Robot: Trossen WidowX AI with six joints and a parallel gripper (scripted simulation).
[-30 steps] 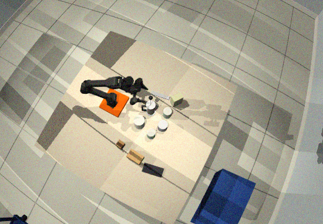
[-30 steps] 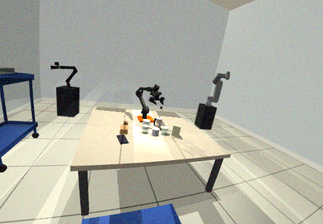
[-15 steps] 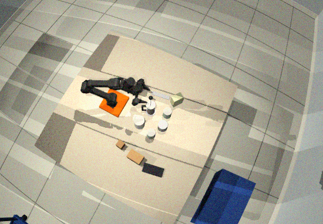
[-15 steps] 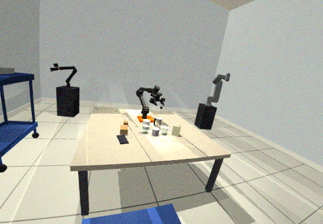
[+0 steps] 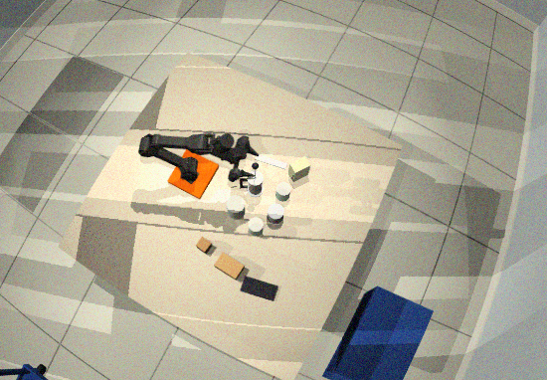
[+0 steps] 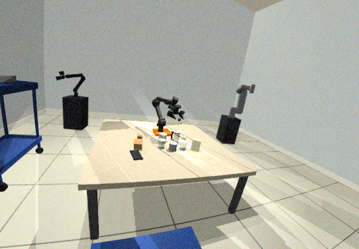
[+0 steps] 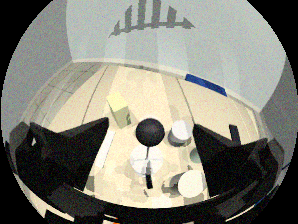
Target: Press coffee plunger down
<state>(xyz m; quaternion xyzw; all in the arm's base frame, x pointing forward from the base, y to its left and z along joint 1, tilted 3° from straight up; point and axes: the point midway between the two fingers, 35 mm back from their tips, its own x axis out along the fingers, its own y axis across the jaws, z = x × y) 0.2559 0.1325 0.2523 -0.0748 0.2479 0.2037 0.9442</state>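
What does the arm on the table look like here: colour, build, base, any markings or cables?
The arm is matte black all over, built of slim links with bulkier rounded joints, and stands on a flat orange square base plate. Its gripper has two broad dark fingers. No markings or loose cables show at this resolution.

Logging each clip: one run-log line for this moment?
phase: approach | gripper: open, empty, above black round plunger knob | glass coffee press: upright, plunger up

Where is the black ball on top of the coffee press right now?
In the wrist view the plunger knob sits dead centre between the open jaws; from above it stands beside the gripper, left of the pale cube.
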